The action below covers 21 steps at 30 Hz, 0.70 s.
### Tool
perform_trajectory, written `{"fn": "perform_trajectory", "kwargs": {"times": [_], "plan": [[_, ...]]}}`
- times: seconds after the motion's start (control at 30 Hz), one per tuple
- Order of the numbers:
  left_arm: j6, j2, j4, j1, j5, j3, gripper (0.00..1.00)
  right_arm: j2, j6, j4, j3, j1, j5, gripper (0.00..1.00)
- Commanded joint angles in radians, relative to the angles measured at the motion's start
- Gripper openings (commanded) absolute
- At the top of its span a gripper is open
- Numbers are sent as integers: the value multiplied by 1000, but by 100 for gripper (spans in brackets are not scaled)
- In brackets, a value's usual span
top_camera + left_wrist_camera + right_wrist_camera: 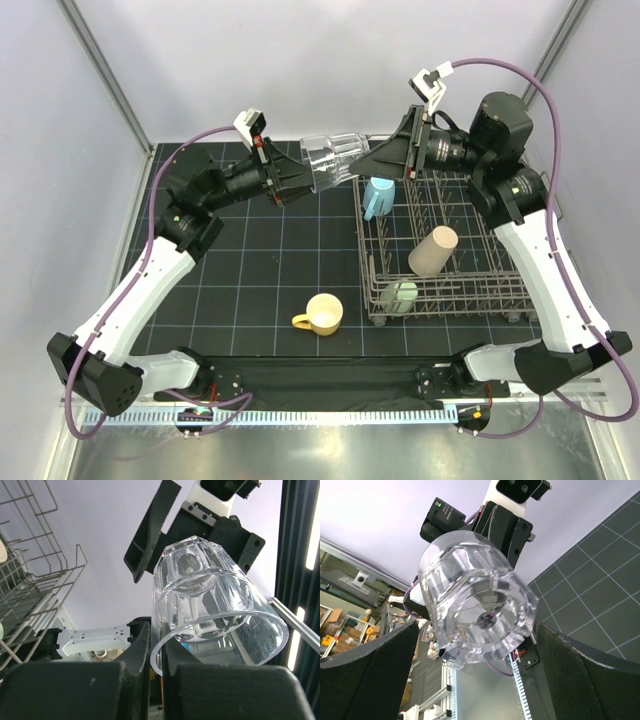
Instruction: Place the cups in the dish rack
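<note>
My left gripper (300,183) is shut on the rim of the clear glass (335,160) and holds it on its side in the air left of the dish rack (440,301). The left wrist view shows the rim pinched between my fingers (156,650), with the glass (215,605) beyond. My right gripper (367,160) is open, one finger on each side of the glass base (475,615), not touching it. In the rack lie a light blue cup (378,195), a tan tumbler (433,250) and a pale green cup (400,297). The yellow mug (322,314) sits on the mat.
A black gridded mat (260,260) covers the table. White walls with metal posts close the back and sides. The rack's wire side shows at the left of the left wrist view (30,580).
</note>
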Motion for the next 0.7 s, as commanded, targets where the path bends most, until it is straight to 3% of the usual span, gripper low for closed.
{"fn": "perform_trajectory", "kwargs": {"times": [0.0, 0.23, 0.43, 0.53, 0.6, 0.63, 0.67], "plan": [[-29, -32, 108, 4, 41, 10, 0, 14, 67, 107, -7, 9, -15, 98], [-42, -35, 126, 1, 48, -2, 0, 20, 170, 237, -51, 17, -7, 96], [-42, -10, 131, 3, 71, 16, 0, 40, 190, 253, -45, 25, -4, 91], [-40, 7, 132, 3, 80, 30, 0, 55, 196, 259, -45, 31, -13, 80], [-42, 16, 132, 3, 92, 39, 0, 57, 207, 268, -50, 29, -18, 55], [-45, 27, 131, 3, 97, 40, 0, 57, 213, 283, -50, 31, -21, 35], [-48, 31, 129, 4, 103, 40, 2, 61, 214, 285, -48, 31, -21, 25]]}}
